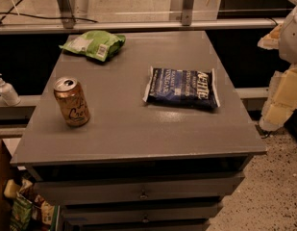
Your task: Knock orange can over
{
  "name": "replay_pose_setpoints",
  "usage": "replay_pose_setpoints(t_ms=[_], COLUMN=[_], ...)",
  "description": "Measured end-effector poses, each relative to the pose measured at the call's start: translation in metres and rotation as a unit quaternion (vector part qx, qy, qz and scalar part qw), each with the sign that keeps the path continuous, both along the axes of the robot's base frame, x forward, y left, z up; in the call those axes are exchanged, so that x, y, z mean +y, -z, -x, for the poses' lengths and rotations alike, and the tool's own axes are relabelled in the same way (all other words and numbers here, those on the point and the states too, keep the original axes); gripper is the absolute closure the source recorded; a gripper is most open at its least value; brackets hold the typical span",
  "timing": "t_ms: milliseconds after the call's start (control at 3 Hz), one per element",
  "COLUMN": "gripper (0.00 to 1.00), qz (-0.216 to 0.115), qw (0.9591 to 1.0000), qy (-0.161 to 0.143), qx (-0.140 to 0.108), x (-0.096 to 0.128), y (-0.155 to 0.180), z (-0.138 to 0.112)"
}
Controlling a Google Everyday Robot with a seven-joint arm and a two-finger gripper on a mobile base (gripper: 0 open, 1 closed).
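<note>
The orange can (71,102) stands upright on the left part of the grey table top (133,124), near its front. It has a silver top with a pull tab and cursive script on its side. My gripper (281,94) is at the far right edge of the view, beyond the table's right edge and far from the can. It touches nothing on the table.
A blue chip bag (182,88) lies flat at the table's centre right. A green chip bag (93,44) lies at the back left. A white pump bottle (6,90) stands on a ledge to the left. Drawers (143,192) sit under the table top.
</note>
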State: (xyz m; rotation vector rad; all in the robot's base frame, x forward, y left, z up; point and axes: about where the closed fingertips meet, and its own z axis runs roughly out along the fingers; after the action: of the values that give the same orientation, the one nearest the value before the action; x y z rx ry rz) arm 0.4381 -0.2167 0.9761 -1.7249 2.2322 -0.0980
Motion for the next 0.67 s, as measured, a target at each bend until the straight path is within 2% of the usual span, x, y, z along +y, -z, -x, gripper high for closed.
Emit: replay_pose_setpoints(t_ms=[333,667], gripper=[0.0,0.0], qz=[-0.006,-0.036], qw=[0.9999,0.9991], qy=[-0.005,-0.009], qx=[-0.011,-0.021], x=[0.001,0.014], y=[-0.002,0.001], z=[0.0,-0.001])
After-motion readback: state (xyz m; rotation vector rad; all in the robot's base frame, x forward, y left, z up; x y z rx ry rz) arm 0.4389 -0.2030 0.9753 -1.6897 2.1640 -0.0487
